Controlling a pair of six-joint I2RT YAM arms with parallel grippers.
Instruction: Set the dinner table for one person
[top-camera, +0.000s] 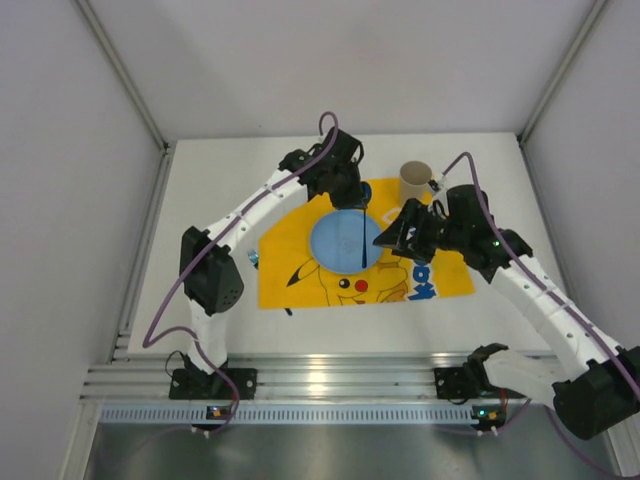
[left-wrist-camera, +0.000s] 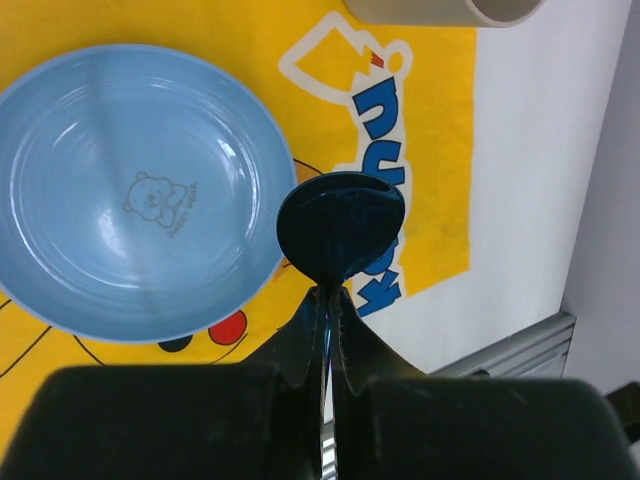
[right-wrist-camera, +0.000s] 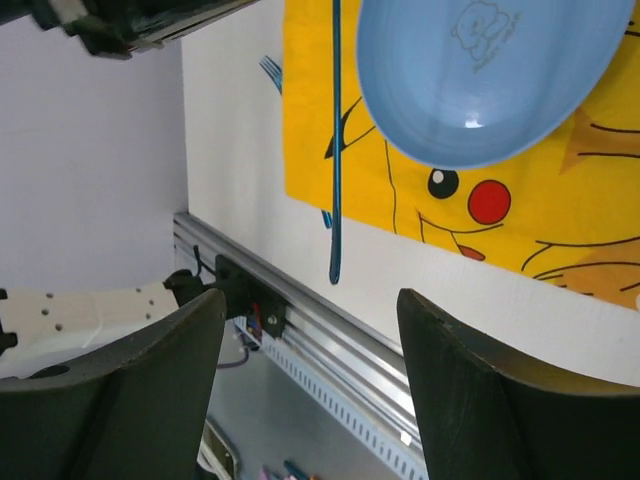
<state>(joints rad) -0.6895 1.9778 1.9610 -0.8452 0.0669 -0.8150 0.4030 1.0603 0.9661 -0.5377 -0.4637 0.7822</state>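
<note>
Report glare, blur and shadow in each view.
Top external: soft, even light, with bright glare on the aluminium rail. Left wrist: the left pincer gripping the spoon is dark and out of focus, the blue plate sharp with small highlights. Right wrist: the right pincer has blurred, shadowed fingers; one glint on the plate.
</note>
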